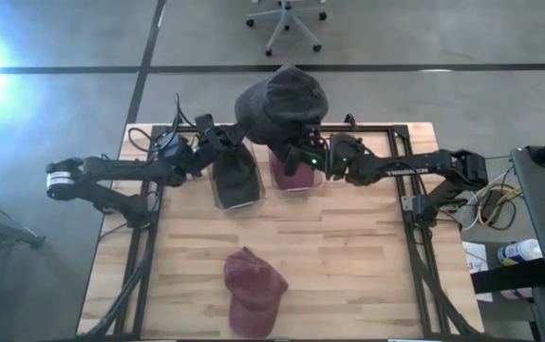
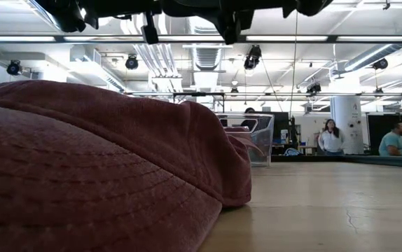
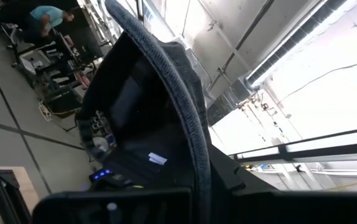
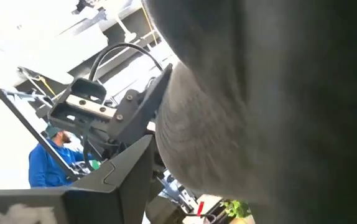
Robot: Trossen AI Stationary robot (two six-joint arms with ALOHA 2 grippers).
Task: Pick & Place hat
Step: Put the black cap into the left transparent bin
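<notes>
Above the table's (image 1: 348, 256) far edge, the left arm holds a dark grey hat (image 1: 282, 100) aloft. The left gripper (image 1: 239, 142) is pinched tight on its brim, seen edge-on in the left wrist view; the right gripper (image 1: 303, 152) stands half open against the crown, though whether it truly grips cannot be told. A red cap (image 1: 253, 290) lies near the front edge, untouched. Two clear bins (image 1: 236, 180) sit below. The hat looks soft, light and floppy; its stiffer brim seems the surest hold.

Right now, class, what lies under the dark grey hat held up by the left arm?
Under the dark grey hat sit two clear bins; the right one holds something maroon. The hat and grippers cover part of both bins.
</notes>
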